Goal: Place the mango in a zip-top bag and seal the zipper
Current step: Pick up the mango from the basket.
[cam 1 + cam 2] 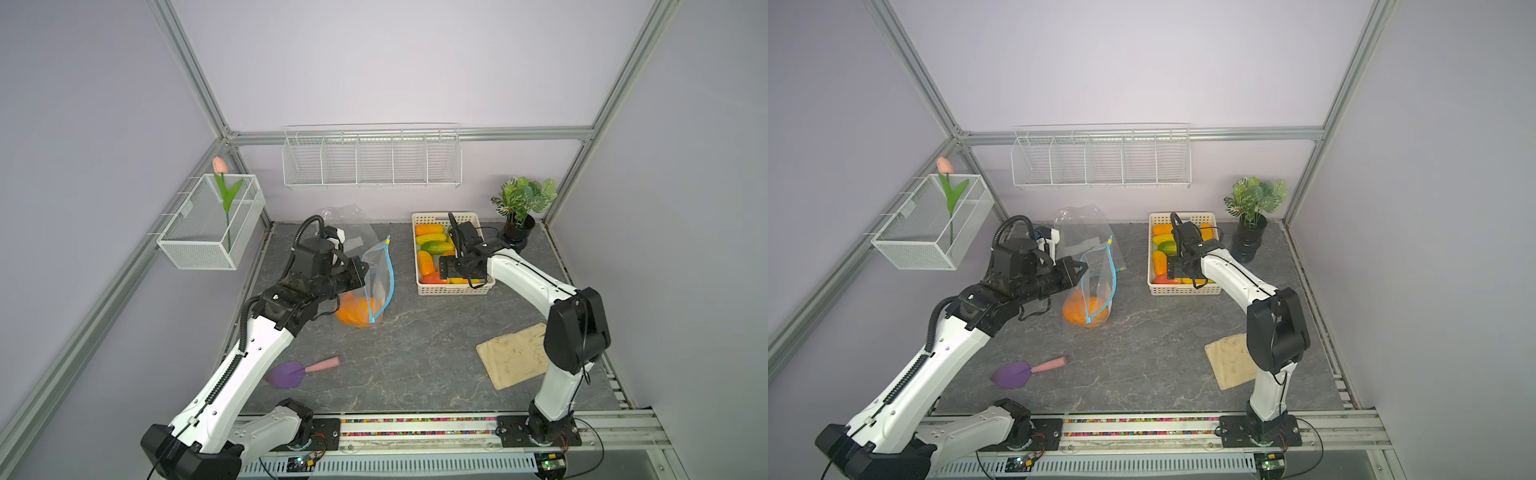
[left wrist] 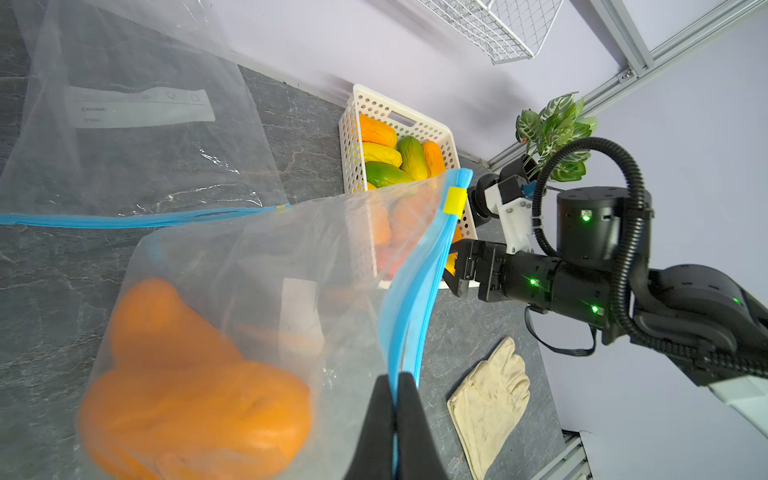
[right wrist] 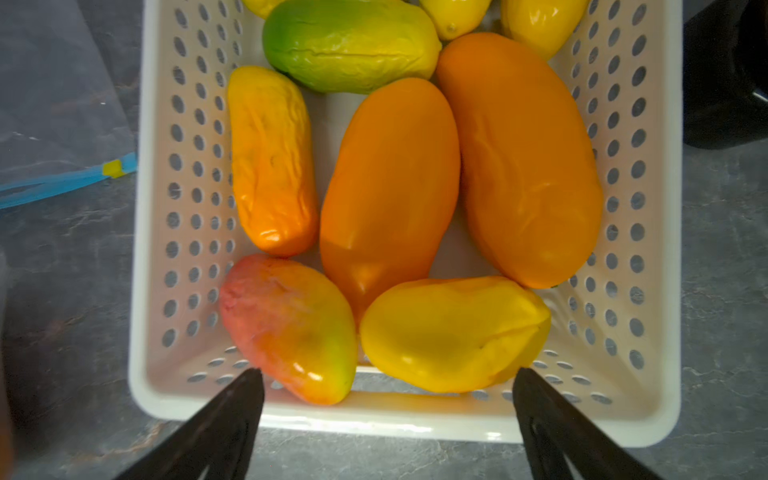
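A clear zip-top bag with a blue zipper stands upright on the grey table. Orange mangoes lie in its bottom. My left gripper is shut on the zipper strip, far from the yellow slider at the other end. The bag's mouth gapes in both top views. My right gripper hangs open over the near end of a white basket, above a reddish mango and a yellow mango, holding nothing.
The basket holds several more mangoes. A second clear bag lies flat behind the first. A cream glove, a purple scoop, a potted plant, a wall wire shelf and a mesh box surround the work area.
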You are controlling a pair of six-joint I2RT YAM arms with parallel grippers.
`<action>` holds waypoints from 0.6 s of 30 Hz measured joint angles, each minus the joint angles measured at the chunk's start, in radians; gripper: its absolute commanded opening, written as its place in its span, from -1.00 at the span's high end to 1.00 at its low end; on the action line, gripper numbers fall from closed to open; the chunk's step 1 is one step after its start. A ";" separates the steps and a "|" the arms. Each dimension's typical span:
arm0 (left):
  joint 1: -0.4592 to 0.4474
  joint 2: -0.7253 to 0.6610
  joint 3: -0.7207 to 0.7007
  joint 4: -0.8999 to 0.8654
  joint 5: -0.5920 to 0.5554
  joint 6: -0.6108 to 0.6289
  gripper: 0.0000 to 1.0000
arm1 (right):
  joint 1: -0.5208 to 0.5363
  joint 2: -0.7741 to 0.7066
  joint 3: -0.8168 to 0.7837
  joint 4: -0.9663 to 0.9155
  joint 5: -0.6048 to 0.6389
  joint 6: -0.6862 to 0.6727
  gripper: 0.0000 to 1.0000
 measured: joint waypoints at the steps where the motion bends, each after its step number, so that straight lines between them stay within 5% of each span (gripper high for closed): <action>1: 0.000 0.000 0.000 -0.001 -0.004 0.000 1.00 | -0.003 0.015 0.013 -0.012 0.010 -0.003 -0.92; 12: 0.000 -0.005 -0.002 -0.012 -0.043 0.012 1.00 | -0.047 0.125 0.088 -0.082 0.045 -0.049 -0.91; 18: 0.000 -0.008 -0.002 -0.021 -0.056 0.016 1.00 | -0.057 0.169 0.110 -0.098 0.064 -0.068 -0.48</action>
